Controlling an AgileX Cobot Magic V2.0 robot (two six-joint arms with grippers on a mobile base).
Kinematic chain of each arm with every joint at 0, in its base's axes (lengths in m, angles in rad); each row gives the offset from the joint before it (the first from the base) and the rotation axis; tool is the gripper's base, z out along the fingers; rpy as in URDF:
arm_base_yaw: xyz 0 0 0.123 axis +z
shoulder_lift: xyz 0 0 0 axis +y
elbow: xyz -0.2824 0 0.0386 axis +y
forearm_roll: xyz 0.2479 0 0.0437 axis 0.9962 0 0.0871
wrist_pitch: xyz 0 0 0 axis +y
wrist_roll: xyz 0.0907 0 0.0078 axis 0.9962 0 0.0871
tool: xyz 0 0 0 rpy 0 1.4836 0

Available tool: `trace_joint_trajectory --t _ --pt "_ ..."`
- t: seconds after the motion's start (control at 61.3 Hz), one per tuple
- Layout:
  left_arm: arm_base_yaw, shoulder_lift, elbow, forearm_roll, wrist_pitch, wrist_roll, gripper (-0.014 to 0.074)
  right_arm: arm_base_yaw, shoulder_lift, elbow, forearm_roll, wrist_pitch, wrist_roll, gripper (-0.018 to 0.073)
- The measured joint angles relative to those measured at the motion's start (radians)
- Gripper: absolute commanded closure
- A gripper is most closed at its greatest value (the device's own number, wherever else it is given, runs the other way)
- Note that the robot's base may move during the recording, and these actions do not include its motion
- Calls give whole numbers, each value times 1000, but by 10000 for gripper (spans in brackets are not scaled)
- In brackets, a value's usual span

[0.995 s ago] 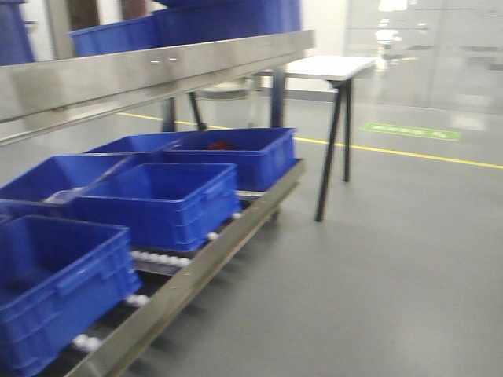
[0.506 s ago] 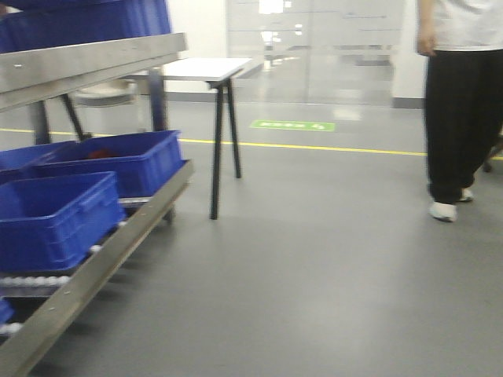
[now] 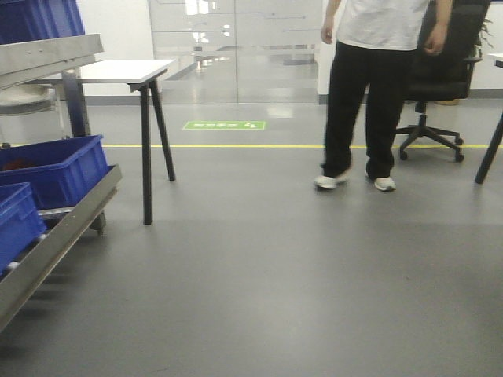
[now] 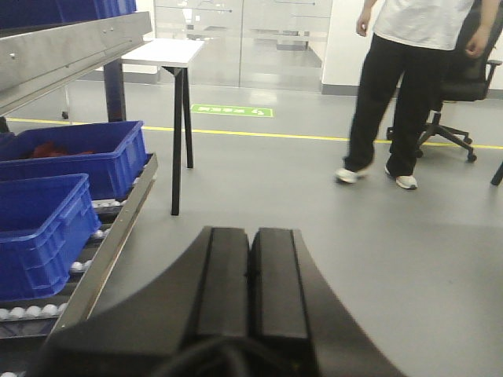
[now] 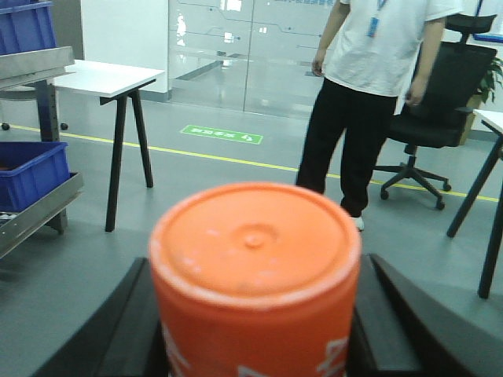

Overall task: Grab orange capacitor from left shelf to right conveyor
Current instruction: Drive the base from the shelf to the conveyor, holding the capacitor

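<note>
In the right wrist view my right gripper (image 5: 255, 330) is shut on the orange capacitor (image 5: 255, 267), a fat orange cylinder with white print, its round end facing the camera. The black fingers (image 5: 134, 322) press on both its sides. In the left wrist view my left gripper (image 4: 250, 275) is shut and empty, its two black pads touching, held above the grey floor. The left shelf (image 3: 47, 236) with blue bins (image 3: 51, 169) is at the left edge of the front view. The right conveyor is out of view. Neither gripper shows in the front view.
A person (image 3: 377, 86) in a white shirt and black trousers stands ahead, with a black office chair (image 3: 444, 102) behind. A white table on black legs (image 3: 134, 102) stands beside the shelf. A yellow line (image 3: 236, 146) crosses the grey floor. A table leg (image 3: 489, 149) is at far right.
The front view has swung to the right: the shelf and blue bins slid to the left edge, and the person and office chair came into view.
</note>
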Motion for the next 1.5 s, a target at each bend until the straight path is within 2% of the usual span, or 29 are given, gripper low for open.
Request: trace_joint_trajectory --t 1.5 --pt "0 0 0 0 0 0 723 0 -1 0 0 2 0 437"
